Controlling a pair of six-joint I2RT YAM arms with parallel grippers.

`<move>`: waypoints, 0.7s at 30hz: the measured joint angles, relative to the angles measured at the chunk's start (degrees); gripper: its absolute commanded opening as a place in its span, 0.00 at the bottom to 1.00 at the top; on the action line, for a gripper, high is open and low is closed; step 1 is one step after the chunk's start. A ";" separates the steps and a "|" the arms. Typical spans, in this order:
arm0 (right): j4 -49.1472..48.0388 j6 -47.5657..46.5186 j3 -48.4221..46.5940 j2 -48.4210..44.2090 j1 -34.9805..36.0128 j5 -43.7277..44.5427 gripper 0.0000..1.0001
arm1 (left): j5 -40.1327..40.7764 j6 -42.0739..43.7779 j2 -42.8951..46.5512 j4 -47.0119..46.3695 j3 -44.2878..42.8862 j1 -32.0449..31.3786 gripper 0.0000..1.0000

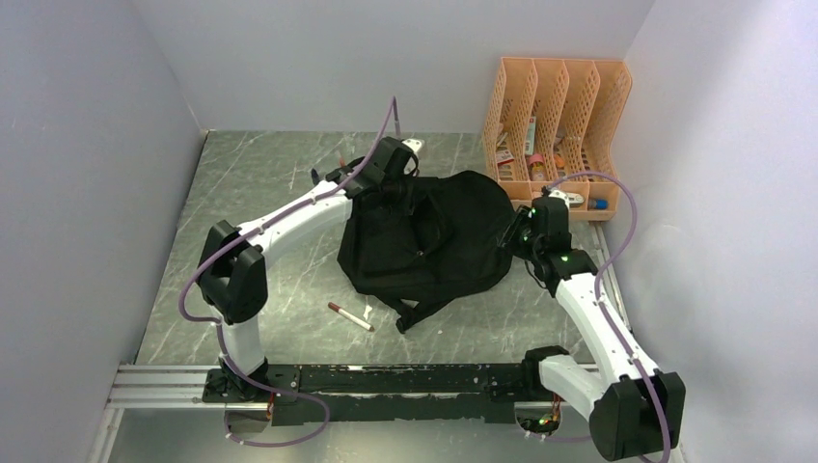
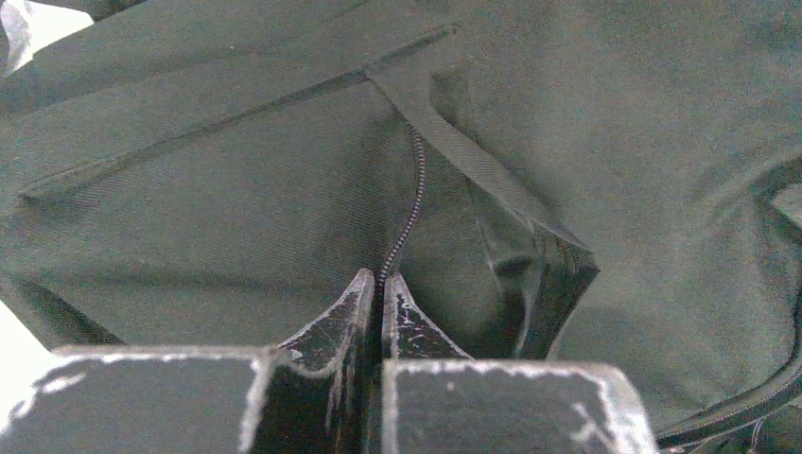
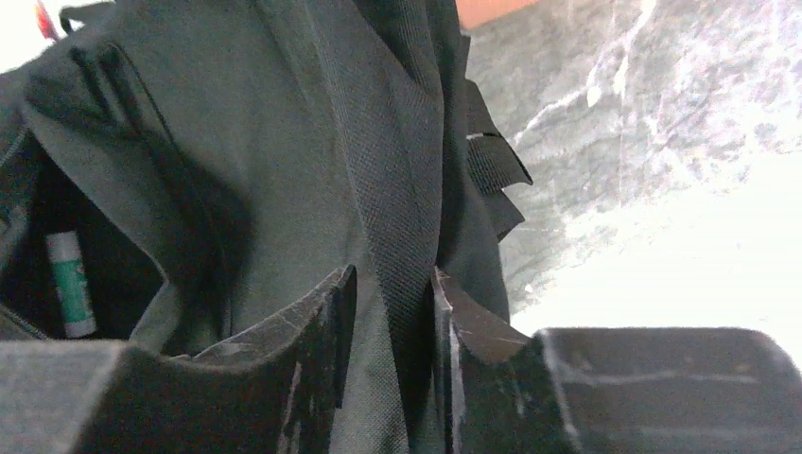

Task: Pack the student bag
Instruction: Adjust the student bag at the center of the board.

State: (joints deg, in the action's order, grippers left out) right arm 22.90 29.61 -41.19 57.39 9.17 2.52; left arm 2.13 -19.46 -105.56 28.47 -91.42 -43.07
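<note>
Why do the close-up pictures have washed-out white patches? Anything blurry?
Right wrist view: glare bleaches the table white at lower right; the near right pincer is soft. Left wrist view: left corners blown out, student bag weave sharp. Top view: even light, faint shadows.

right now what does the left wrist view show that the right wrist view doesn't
Only the left wrist view: a zipper edge pinched in the shut left gripper.

Only the right wrist view: a woven strap between the opening fingers of the right gripper, a white-and-green tube lying inside the bag, and the marble table.

Both: the bag's black fabric filling most of the picture, seen close up.
</note>
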 measured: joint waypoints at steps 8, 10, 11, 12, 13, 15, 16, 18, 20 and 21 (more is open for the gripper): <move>0.13 -0.35 -2.95 -3.39 0.00 2.60 0.44 | -0.48 0.81 0.46 -0.37 0.02 0.90 0.36; 0.11 -0.50 -3.17 -3.85 0.00 2.99 0.44 | -0.48 0.87 0.94 -0.37 0.02 1.38 0.40; 0.11 -0.52 -3.17 -4.02 0.00 3.08 0.45 | -0.46 0.87 1.27 -0.39 0.02 1.88 0.41; 0.11 -0.52 -3.19 -4.13 0.00 3.08 0.45 | -0.46 0.83 1.64 -0.42 0.00 2.62 0.42; 0.11 -0.55 -3.19 -4.15 0.00 3.06 0.45 | -0.46 0.79 2.01 -0.46 -0.02 3.61 0.43; 0.11 -0.52 -3.19 -4.13 0.00 2.89 0.45 | -0.46 0.35 2.78 -0.81 -0.17 6.43 0.44; 0.11 -0.52 -3.17 -4.13 0.00 2.78 0.45 | -0.42 0.00 2.93 -0.85 -0.68 7.28 0.45; 0.09 -0.52 -3.19 -4.13 0.00 2.25 0.45 | 0.17 -0.57 2.97 -1.33 -1.84 11.28 0.47; 0.07 -0.50 -3.17 -4.13 0.00 1.51 0.45 | 1.84 -1.07 2.71 -1.40 -3.58 13.94 0.47; -0.02 -0.50 -3.17 -4.13 0.00 1.09 0.45 | 2.89 -1.22 2.19 -1.36 -5.01 14.97 0.47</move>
State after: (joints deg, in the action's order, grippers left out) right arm 22.87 29.10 -44.36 53.25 9.17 3.62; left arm 5.02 -20.69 -103.37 27.11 -96.42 -28.10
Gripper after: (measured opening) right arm 0.448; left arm 0.465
